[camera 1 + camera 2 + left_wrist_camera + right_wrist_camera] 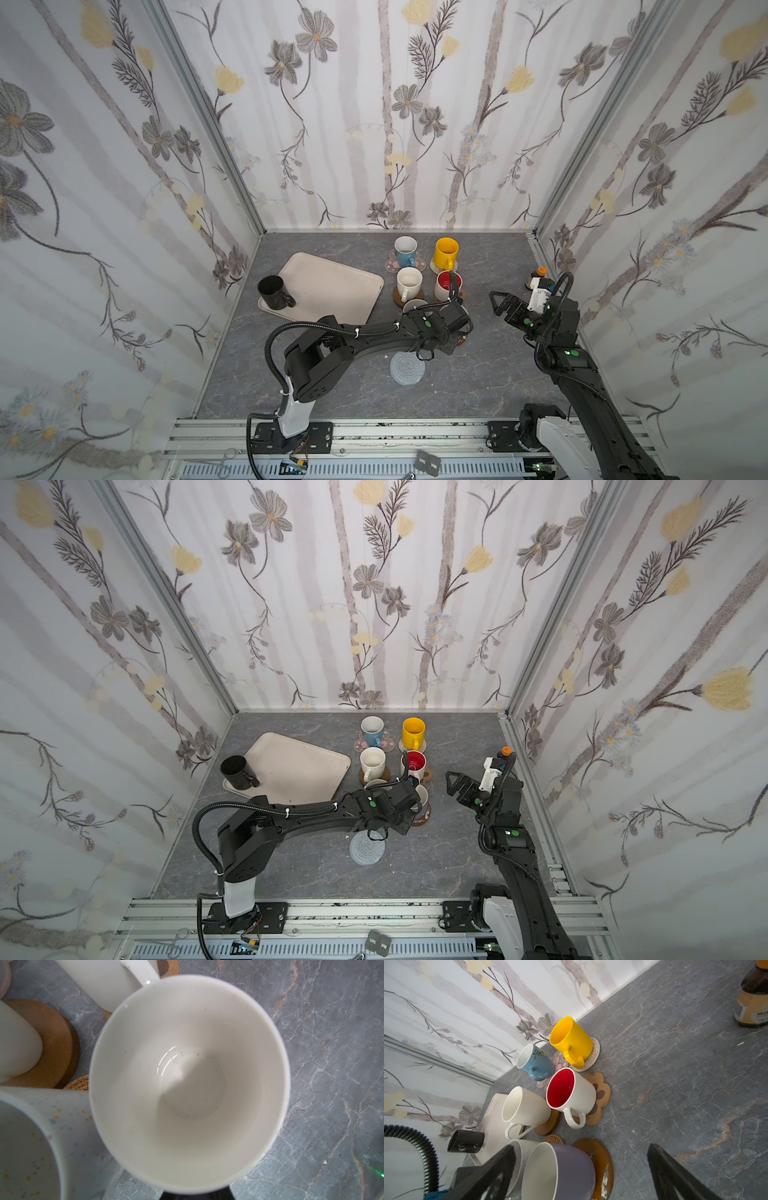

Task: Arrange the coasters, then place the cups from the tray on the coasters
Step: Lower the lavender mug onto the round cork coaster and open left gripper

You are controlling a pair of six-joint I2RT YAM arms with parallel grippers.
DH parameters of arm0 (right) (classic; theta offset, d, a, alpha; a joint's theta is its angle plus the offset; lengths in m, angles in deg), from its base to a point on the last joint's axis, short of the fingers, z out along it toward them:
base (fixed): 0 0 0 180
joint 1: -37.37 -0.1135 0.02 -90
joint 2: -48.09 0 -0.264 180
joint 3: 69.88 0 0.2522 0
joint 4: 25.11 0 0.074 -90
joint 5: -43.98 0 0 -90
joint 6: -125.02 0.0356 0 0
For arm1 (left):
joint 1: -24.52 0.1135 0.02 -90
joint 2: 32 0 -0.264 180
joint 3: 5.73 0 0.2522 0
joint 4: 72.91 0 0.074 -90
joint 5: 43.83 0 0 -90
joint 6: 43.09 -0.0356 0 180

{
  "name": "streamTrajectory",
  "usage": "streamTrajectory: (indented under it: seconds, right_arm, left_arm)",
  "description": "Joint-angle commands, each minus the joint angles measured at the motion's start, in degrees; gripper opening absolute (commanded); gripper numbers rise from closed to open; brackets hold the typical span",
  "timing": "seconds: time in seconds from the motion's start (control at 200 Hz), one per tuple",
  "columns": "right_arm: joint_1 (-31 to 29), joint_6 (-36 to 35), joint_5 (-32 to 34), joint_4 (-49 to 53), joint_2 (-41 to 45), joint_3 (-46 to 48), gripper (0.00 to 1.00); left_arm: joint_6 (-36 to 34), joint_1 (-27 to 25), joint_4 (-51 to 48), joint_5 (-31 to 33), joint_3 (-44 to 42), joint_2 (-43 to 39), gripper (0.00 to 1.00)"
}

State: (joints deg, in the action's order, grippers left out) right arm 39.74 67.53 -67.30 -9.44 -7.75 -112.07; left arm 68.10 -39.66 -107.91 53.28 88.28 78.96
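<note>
The left wrist view looks straight down into the lavender cup (571,1169), which rests on a brown wooden coaster (600,1159). My left gripper (195,1195) is shut at this cup's near rim, its handle hidden. A speckled white cup (517,1153) stands beside it on the rattan coaster (553,1139). Behind stand a white cup (409,282), a red-lined cup (448,284), a blue cup (405,250) and a yellow cup (446,252), each on a coaster. The black cup (274,293) sits on the tray (328,286). My right gripper (496,303) hangs open and empty to the right.
A grey woven coaster (407,369) lies bare under the left forearm, towards the table's front. A small brown bottle (539,274) with an orange cap stands by the right wall behind the right wrist. Papered walls close in three sides.
</note>
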Motion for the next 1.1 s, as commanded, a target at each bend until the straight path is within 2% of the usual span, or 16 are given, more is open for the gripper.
streamTrajectory:
  seconds: [0.0, 0.11, 0.3, 0.565, 0.949, 1.094]
  right_arm:
    - [0.1, 0.1, -0.9, -2.4, 0.1, 0.2, 1.00]
    - [0.1, 0.0, -1.7, -2.8, 0.7, 0.3, 1.00]
    - [0.1, -0.1, -1.9, -3.1, 1.6, 0.6, 1.00]
    - [0.1, -0.5, -3.2, -3.4, 1.9, 0.6, 1.00]
    - [0.0, -2.5, -5.0, -2.5, 4.4, -0.4, 1.00]
    - [-1.8, -5.2, -1.2, 0.1, 7.7, -2.2, 1.00]
  left_arm:
    - [0.5, 0.0, 4.3, 1.6, 0.7, 0.4, 0.00]
    - [0.7, 0.0, 4.4, 2.0, 0.9, 1.1, 0.00]
    - [1.1, 0.1, 4.4, 2.0, 1.0, 1.6, 0.10]
    - [1.7, 0.1, 4.4, 2.4, 1.0, 1.1, 0.41]
    - [1.0, 0.2, 4.3, 5.3, 3.7, -3.3, 0.61]
    - [0.6, 1.1, 4.2, 6.3, 4.1, -7.6, 0.69]
